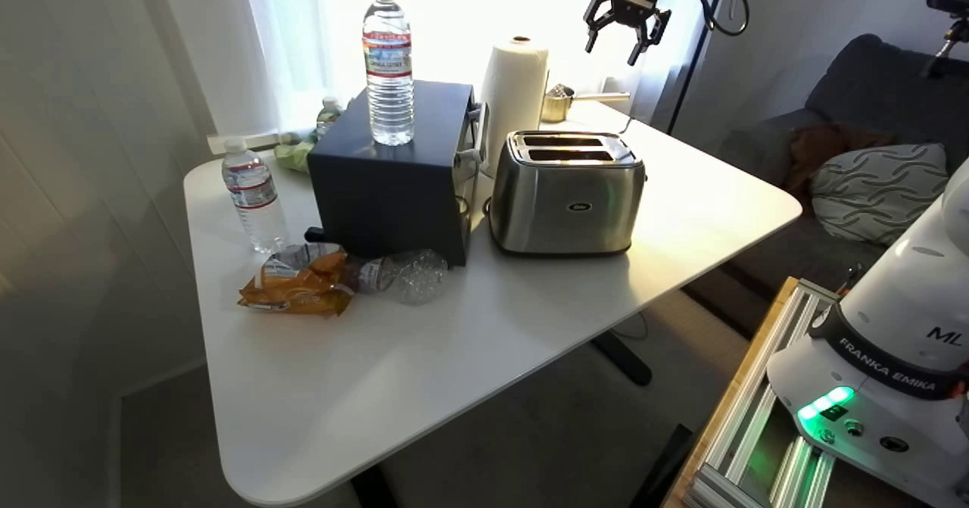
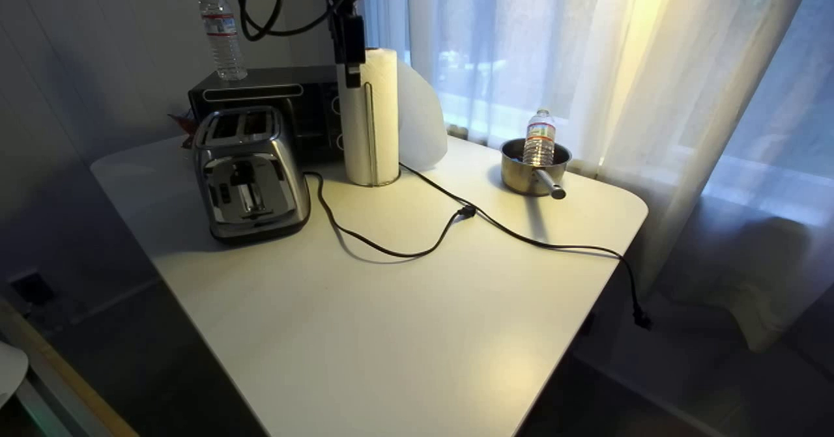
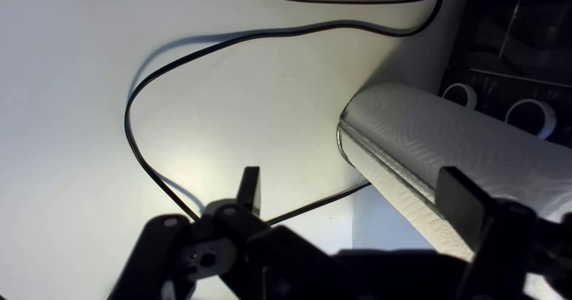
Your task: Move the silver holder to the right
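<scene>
White table spread below pincer. Silver paper-towel holder stood near pincer, apart. In both exterior views, steel toaster and dark oven set lower left of pincer. Upright water bottle, orange bag, clear plastic item placed well left of pincer in exterior view. Pot stood lower right of pincer in exterior view. Black cord looped beyond pincer in wrist view.
</scene>
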You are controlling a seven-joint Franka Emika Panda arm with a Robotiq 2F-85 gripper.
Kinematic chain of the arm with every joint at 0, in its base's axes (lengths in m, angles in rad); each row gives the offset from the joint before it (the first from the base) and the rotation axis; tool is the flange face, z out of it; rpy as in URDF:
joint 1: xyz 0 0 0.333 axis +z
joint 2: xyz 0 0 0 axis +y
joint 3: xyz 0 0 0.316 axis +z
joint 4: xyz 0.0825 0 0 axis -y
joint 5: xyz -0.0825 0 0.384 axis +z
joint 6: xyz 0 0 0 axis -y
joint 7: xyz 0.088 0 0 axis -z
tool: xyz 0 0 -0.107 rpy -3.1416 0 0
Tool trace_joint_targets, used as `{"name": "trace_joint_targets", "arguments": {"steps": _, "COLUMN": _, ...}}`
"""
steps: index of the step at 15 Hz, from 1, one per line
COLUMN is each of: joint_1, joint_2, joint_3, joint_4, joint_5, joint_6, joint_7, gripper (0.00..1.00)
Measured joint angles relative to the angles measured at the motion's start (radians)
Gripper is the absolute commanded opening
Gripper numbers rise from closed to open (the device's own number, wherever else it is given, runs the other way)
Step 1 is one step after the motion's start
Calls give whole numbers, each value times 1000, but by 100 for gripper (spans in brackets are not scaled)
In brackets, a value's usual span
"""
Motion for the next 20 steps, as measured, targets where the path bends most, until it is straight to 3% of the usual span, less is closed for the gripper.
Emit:
{"name": "trace_joint_targets", "arguments": {"steps": 12, "joint_1": 2, "joint_2": 140, "joint_3": 23, "joint_4": 78, "joint_5": 141, "joint_6": 102, "joint_7": 5, "gripper": 100}}
{"name": "trace_joint_targets", "arguments": {"steps": 20, "joint_1": 2, "joint_2": 227, "joint_3": 36, "joint_4": 131, "joint_5": 178, "joint_6": 136, "joint_7": 17, "gripper": 100}}
